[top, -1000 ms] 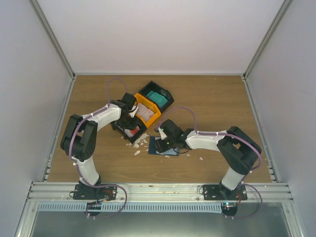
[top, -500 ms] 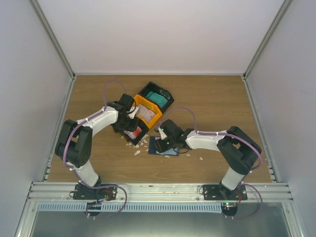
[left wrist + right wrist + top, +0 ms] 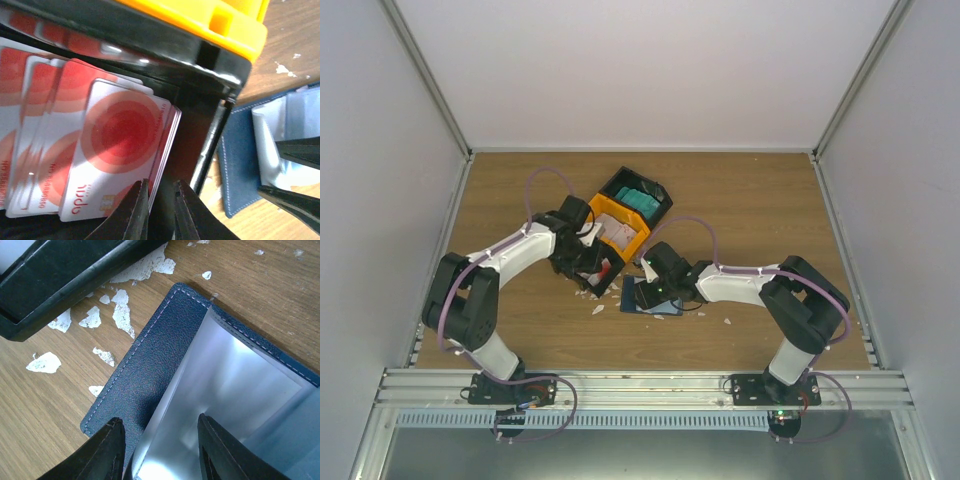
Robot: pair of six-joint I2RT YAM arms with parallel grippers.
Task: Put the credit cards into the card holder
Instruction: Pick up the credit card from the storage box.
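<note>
The left gripper reached into a black bin, its fingers drawn nearly together at the lower right corner of the front card in a leaning stack of white, red-blotched credit cards. Whether they pinched that card could not be told. An orange bin sat against that bin's far side. White scraps lay on the table between the black bin and the navy card holder, which lay open just right of it. The right gripper stood released, fingers spread and straddling the holder's pale lining.
</note>
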